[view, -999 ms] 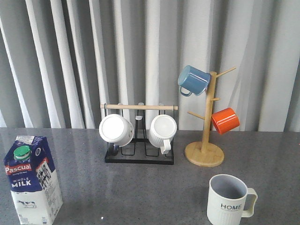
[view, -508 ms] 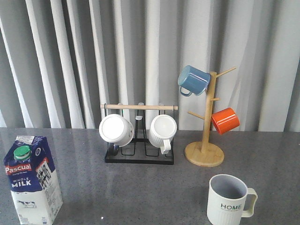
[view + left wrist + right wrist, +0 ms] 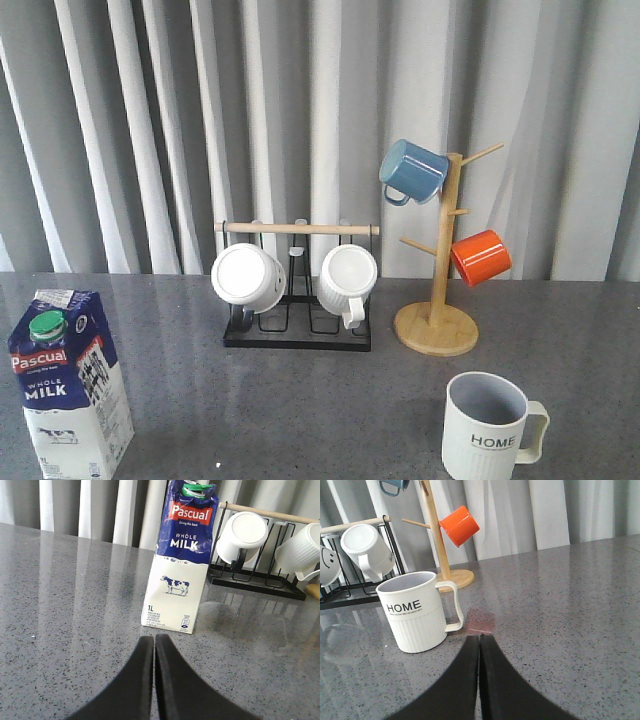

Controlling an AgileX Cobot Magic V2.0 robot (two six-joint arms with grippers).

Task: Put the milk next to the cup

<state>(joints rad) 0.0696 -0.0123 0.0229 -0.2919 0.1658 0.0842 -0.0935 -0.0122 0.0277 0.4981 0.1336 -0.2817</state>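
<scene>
Left gripper (image 3: 154, 645): fingers pressed together, nothing between them, low over the grey table (image 3: 65, 605). The milk (image 3: 181, 555) stands upright straight ahead of it at 12 o'clock, apart from the fingertips, cow and "1L" side facing the wrist camera, green cap on.

Right gripper (image 3: 480, 645): fingers likewise pressed together, empty. The cup (image 3: 416, 611) sits ahead at about 11 o'clock from the fingertips, near but not touching, "HOME" side toward the camera, handle pointing toward the gripper's side.

Front view: neither arm shows. Milk (image 3: 70, 385) at the table's 8 o'clock corner; cup (image 3: 490, 425) at the 4 o'clock corner. Well apart, with bare tabletop between. Beyond, at 12 o'clock, a black rack (image 3: 298, 330) with two white mugs; to its right a wooden mug tree (image 3: 440, 290) holding a blue mug (image 3: 412, 170) and an orange mug (image 3: 480, 257).

Progress, as judged: nothing done yet. Milk not gripped, not lifted, not moved. Left to do: open the left fingers, close on the carton, carry it across, set it upright beside the cup. Carton is tall, so a tip-over on contact is the likely risk.

Against the front views a second and half a second ago: no visible difference. Milk, cup, rack and tree sit in the same places.
</scene>
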